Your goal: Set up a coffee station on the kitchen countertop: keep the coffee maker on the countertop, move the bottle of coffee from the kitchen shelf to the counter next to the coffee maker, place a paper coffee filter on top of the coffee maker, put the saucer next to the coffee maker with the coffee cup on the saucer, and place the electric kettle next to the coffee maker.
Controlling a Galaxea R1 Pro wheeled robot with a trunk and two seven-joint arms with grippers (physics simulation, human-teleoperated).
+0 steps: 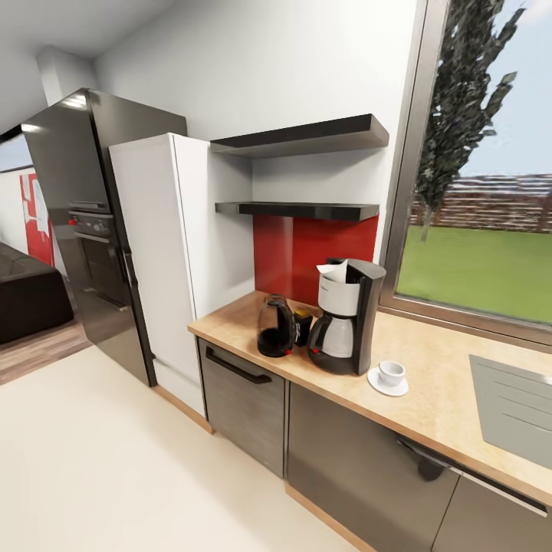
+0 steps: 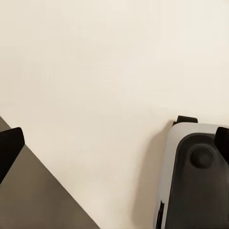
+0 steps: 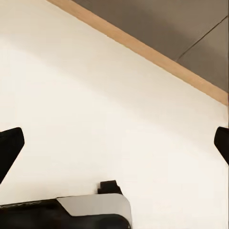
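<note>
Presently the left pincer (image 2: pixel 114 143) and right pincer (image 3: pixel 114 143) gape wide, empty, above pale floor (image 1: pixel 92 460); on the bench (image 1: pixel 429 383) stand electric kettle (image 1: pixel 274 328), bottle of coffee (image 1: pixel 303 325), filter-topped coffee maker (image 1: pixel 349 314); coffee cup (image 1: pixel 392 372) on saucer (image 1: pixel 379 385).

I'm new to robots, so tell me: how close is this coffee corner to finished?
It looks finished. On the counter, the kettle and coffee bottle stand beside the coffee maker, the paper filter sits on top, and the cup rests on its saucer. Both claws hang open and empty.
</note>
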